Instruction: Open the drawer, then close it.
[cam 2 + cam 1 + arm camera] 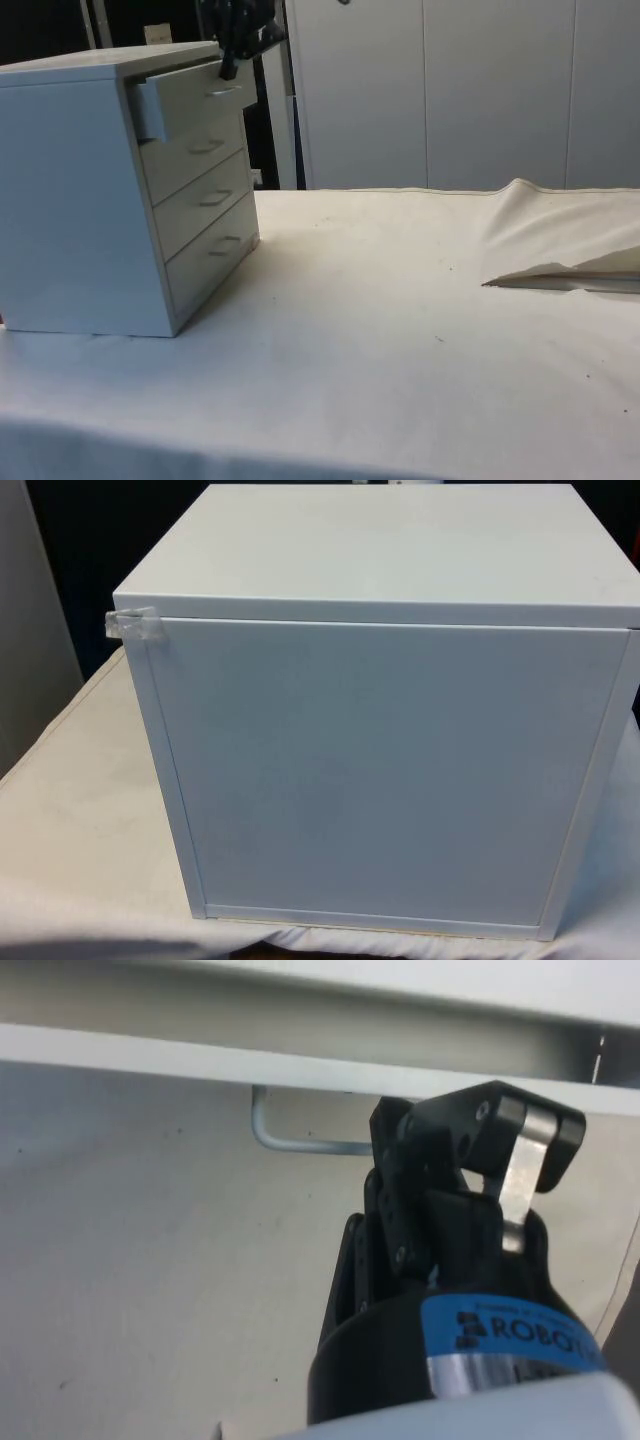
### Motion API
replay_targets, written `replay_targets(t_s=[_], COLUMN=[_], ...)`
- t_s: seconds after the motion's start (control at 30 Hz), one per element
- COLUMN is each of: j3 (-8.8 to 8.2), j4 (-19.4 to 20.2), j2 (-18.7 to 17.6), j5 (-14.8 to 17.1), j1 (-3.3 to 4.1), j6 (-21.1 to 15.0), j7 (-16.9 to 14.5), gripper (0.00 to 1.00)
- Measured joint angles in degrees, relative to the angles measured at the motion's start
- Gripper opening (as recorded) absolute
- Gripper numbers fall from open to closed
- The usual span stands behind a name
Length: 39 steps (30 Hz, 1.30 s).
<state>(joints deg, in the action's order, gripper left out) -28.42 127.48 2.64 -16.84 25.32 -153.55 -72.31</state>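
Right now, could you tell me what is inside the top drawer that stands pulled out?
The top drawer is only partly out of the chest. The gripper sits at its handle. Its contents are hidden by its own front.

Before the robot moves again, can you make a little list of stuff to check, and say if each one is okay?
1. Is the top drawer pulled out? Ok: in the side view it sticks out past the three drawers below it.
2. Is the gripper at the drawer? Ok: it sits at the top drawer's front edge.
3. Is it at the handle? Ok: the wrist view shows the metal bar running right behind the fingers.
4. Are the fingers clamped on the handle? Cannot tell.
5. Are the lower drawers shut? Ok: their fronts are flush.
6. Is the chest standing flat on the cloth? Ok: it is upright, not tipped.
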Motion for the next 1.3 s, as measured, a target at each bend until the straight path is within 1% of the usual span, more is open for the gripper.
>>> replay_targets(t_s=[0.17, 0.2, 0.43, 0.6, 0.73, 0.77, 0.8, 0.87, 1.0, 1.07, 1.13, 1.2, 1.27, 1.3], j3=[0.00, 0.00, 0.00, 0.00, 0.40, 0.40, 0.63, 0.80, 1.15, 1.20, 1.49, 1.60, 1.83, 1.83], j4=[-1.9, -1.9, -5.4, -5.7, -4.8, -4.8, -4.1, -3.2, -0.9, -0.3, 1.2, 1.7, 3.3, 3.3], j2=[-2.3, -2.3, -5.8, -5.9, -4.3, -4.3, -3.2, -2.0, 0.4, 1.0, 2.7, 3.2, 4.8, 4.8], j5=[0.7, 0.7, 1.9, 2.0, 1.8, 1.8, 1.5, 1.0, 0.2, 0.0, -0.7, -0.8, -1.3, -1.3], j1=[-0.06, -0.06, -0.11, -0.11, 0.06, 0.06, 0.06, 0.06, 0.11, 0.11, 0.17, 0.17, 0.17, 0.17], j6=[-1.0, -1.0, -1.4, -1.0, 0.8, 0.8, 1.9, 2.5, 3.1, 3.2, 3.8, 3.9, 4.0, 4.0], j7=[0.1, 0.1, 0.1, 0.1, -0.3, -0.3, -0.3, -0.3, -0.3, -0.3, -0.2, -0.2, -0.1, -0.1], gripper=[0.00, 0.00, 0.00, 0.00, 0.00, 0.00, 0.00, 0.00, 0.00, 0.00, 0.00, 0.00, 0.00, 0.00])
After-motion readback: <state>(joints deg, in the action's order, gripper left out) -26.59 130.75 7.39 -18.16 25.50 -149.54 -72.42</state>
